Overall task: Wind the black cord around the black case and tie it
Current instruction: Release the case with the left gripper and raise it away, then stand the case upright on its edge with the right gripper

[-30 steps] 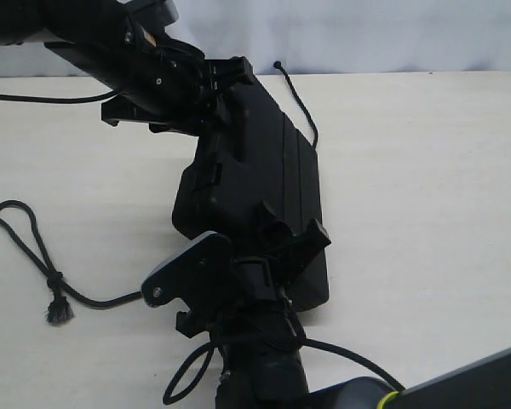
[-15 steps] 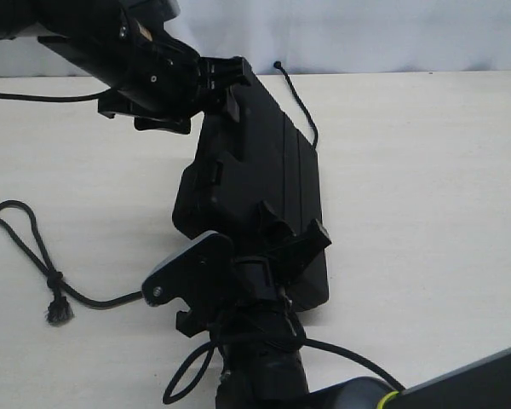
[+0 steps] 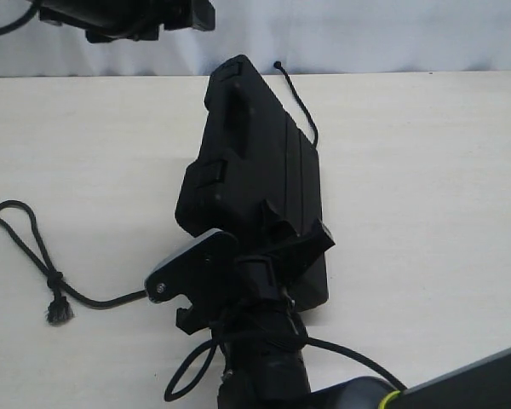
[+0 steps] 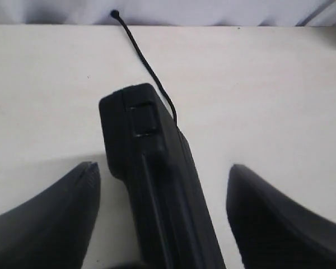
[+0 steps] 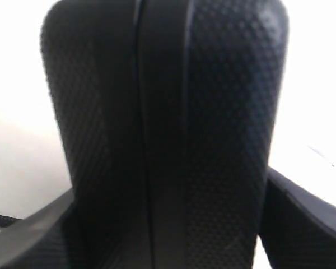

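the pale cream tabletop (image 3: 426, 170) carried the black cord (image 3: 41, 247). its loop lay flat toward the left of the exterior view, closed by a knot (image 3: 54, 278), with the frayed tip (image 3: 58, 313) just beside. the cord ran on toward the black case (image 3: 255, 162) mid-table, and its knobbed tip (image 3: 277, 65) lay at the far edge.

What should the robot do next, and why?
Probably send the open left gripper to the looped end of the black cord, lying apart from the black case on that arm's side. The right gripper grips the case, and no cord crosses over it yet.
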Tool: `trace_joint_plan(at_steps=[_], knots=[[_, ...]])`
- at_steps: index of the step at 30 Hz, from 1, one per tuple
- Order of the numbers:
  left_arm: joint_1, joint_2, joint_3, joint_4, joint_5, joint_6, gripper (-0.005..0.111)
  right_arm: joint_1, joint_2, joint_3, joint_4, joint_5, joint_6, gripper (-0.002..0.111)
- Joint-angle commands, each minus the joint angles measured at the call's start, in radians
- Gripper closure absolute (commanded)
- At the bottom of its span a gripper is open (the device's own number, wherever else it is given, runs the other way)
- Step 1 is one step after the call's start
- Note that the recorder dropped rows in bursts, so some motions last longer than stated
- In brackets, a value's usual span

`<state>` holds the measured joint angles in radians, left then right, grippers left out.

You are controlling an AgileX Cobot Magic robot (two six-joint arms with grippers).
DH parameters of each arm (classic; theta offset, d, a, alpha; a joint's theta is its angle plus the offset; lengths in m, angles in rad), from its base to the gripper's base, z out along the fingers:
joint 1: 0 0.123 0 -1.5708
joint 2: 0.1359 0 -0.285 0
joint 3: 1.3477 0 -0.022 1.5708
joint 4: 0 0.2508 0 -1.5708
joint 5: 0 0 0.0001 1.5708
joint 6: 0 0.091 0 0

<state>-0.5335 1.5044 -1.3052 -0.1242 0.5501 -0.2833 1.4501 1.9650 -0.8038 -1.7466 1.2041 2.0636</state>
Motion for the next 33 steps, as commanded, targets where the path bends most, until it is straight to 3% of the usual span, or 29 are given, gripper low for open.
trace_joint_plan(at_steps=[1,8,33], knots=[[-0.001,-0.042,-0.005,0.093,0.013,0.005,0.046,-0.002,-0.031,0.027,0.002,0.017,0.04,0.104],[-0.001,-0.047,-0.005,0.242,0.081,-0.064,0.046,0.041,-0.115,0.06,0.002,0.017,0.034,0.104],[0.0,-0.047,-0.005,0.329,0.11,-0.091,0.046,0.041,-0.204,0.12,0.002,0.017,0.045,0.104]])
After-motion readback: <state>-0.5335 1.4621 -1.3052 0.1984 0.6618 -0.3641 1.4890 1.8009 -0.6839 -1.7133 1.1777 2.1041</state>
